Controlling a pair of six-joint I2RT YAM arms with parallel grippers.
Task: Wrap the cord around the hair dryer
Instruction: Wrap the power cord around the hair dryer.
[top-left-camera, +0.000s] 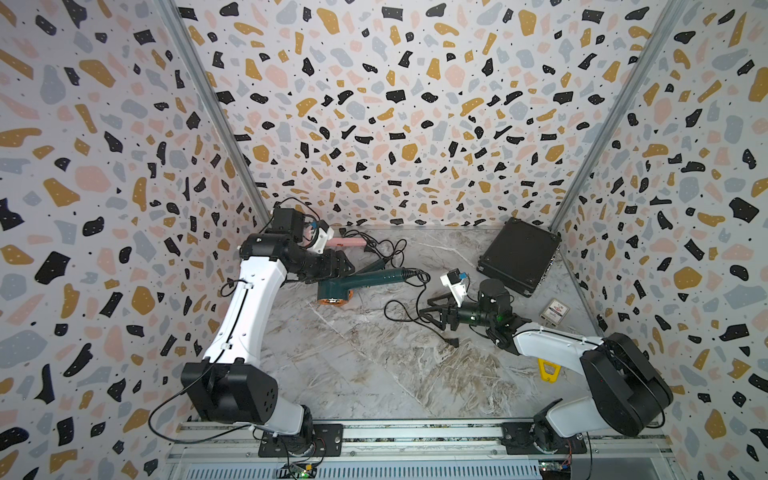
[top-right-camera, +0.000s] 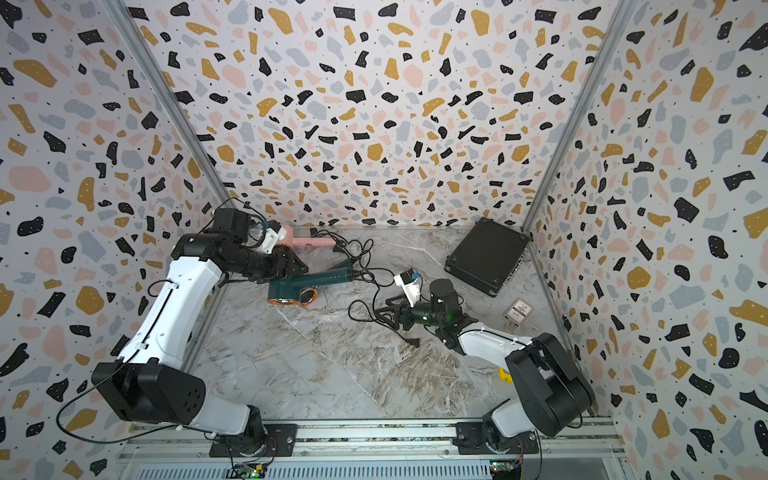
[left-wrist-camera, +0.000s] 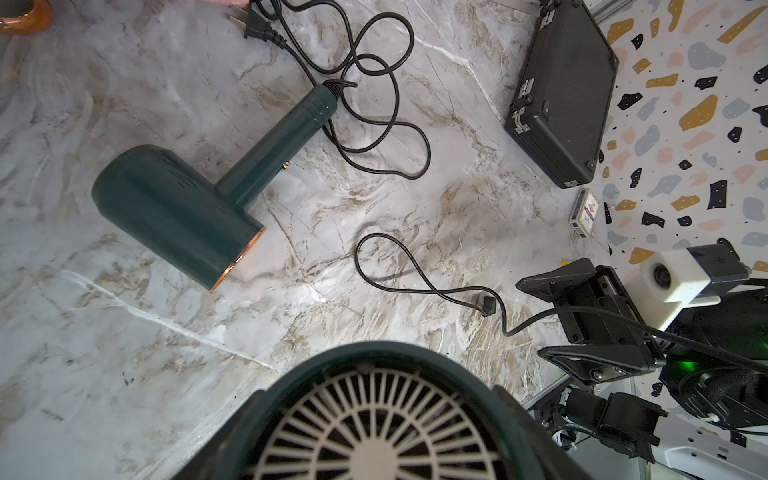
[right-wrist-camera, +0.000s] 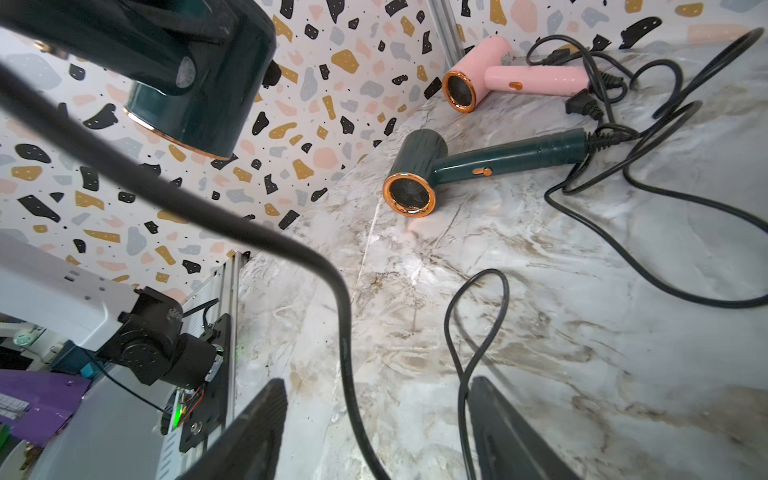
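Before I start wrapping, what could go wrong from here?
1. The right gripper stands open around the cord without clamping it, so the cord could slip out as you move.
2. The cords of the second green dryer and the pink dryer lie looped together close by. A sweep might snag them.
3. The plug lies loose and may catch or whip while the left gripper grips the held dryer.

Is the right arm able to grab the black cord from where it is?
Probably yes. The right gripper is open, and in the right wrist view the cord runs straight through it with nothing blocking. It likely just needs to close.
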